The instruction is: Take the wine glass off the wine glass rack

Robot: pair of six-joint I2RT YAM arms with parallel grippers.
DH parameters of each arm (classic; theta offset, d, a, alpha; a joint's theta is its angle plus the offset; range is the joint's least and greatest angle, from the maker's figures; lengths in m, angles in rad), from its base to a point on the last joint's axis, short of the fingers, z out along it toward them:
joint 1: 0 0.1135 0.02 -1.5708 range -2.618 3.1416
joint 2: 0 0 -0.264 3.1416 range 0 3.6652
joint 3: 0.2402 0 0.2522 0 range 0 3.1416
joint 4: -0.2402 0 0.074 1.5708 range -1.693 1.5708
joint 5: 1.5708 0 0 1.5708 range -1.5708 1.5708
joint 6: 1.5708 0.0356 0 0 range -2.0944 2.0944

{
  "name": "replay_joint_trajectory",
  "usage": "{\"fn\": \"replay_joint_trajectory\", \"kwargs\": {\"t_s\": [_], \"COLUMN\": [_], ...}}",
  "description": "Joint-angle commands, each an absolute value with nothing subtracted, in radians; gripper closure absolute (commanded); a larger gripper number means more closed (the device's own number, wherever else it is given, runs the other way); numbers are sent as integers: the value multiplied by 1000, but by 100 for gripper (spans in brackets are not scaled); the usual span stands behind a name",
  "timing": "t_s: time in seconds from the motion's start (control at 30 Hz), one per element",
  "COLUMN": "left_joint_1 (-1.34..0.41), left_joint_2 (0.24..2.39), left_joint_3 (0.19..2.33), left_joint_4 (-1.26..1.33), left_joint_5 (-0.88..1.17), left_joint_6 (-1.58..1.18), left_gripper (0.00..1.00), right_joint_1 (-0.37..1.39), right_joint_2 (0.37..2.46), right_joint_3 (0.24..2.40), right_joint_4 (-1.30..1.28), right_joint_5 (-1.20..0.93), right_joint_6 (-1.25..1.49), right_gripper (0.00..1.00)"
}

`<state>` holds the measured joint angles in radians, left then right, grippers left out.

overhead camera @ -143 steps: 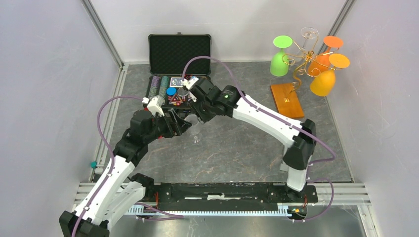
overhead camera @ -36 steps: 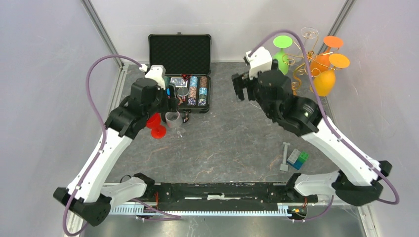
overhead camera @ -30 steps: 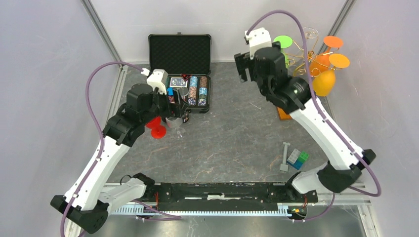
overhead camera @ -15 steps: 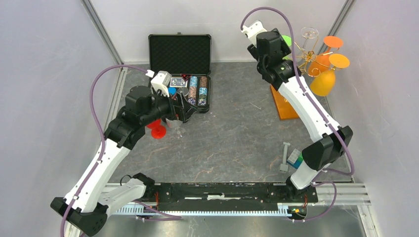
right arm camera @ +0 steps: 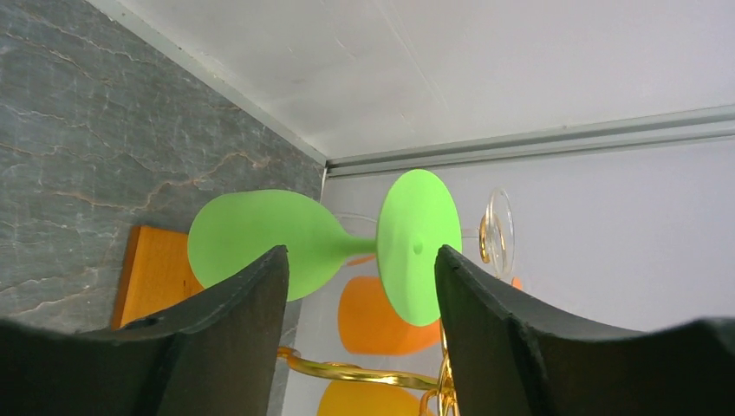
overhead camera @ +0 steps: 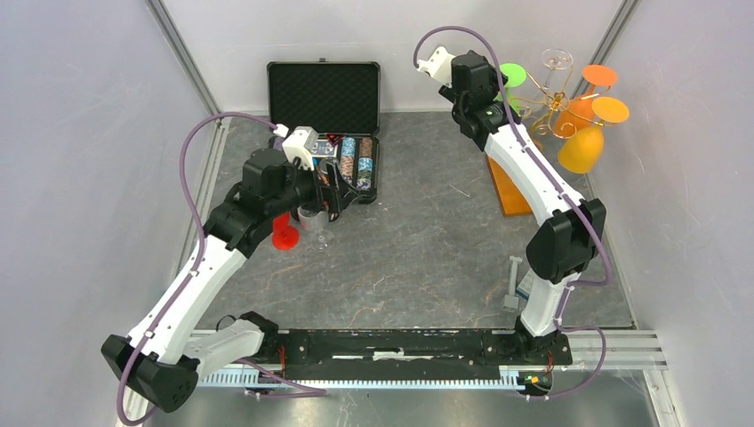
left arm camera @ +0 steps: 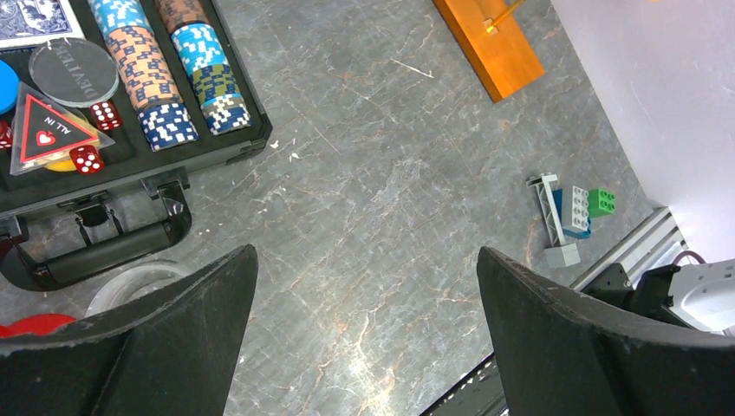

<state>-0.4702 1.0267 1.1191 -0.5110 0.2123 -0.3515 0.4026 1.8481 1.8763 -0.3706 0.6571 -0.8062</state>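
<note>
The wine glass rack [overhead camera: 542,111] stands at the back right, gold wire on an orange-brown wooden base [overhead camera: 509,189]. A green wine glass [right arm camera: 251,243] hangs on it beside orange glasses [overhead camera: 582,147] and a clear one [overhead camera: 557,60]. My right gripper [right arm camera: 360,260] is open, its fingers on either side of the green glass's stem just ahead of the tips, not touching it. In the top view that gripper [overhead camera: 500,87] sits against the green foot [overhead camera: 511,74]. My left gripper [left arm camera: 366,256] is wide open over bare table.
An open black case [overhead camera: 324,133] with poker chips, dice and cards lies at the back left. A clear glass [overhead camera: 311,218] and a red glass [overhead camera: 284,233] stand in front of it, by my left gripper [overhead camera: 342,197]. Toy bricks [overhead camera: 532,285] lie near right.
The right arm swung back to the rack and its jaws opened wider, on either side of the green glass's stem. The left gripper opened fully and rose, away from the clear glass.
</note>
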Motion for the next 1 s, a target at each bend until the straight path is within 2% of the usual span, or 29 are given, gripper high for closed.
{"fn": "replay_joint_trajectory", "kwargs": {"t_s": [0.0, 0.4, 0.47, 0.53, 0.57, 0.97], "left_joint_1": [-462, -441, -439, -437, -436, -418], "left_joint_2": [1024, 1034, 1030, 1031, 1033, 1073], "left_joint_3": [1109, 1113, 1105, 1097, 1092, 1063], "left_joint_4": [-455, -480, -477, -474, -472, -454], "left_joint_5": [202, 227, 229, 230, 229, 249], "left_joint_6": [-366, -356, -353, -346, -344, -350], "left_gripper": [0, 0, 0, 0, 0, 0], "right_joint_1": [378, 340, 341, 340, 341, 344], "right_joint_2": [1853, 1846, 1839, 1833, 1829, 1796], "right_joint_3": [1893, 1837, 1837, 1839, 1842, 1820], "right_joint_4": [-319, -286, -283, -271, -267, -235], "right_joint_5": [635, 648, 643, 655, 659, 700], "right_joint_6": [-883, -949, -943, -927, -920, -1000], "right_gripper": [38, 64, 75, 97, 100, 100]}}
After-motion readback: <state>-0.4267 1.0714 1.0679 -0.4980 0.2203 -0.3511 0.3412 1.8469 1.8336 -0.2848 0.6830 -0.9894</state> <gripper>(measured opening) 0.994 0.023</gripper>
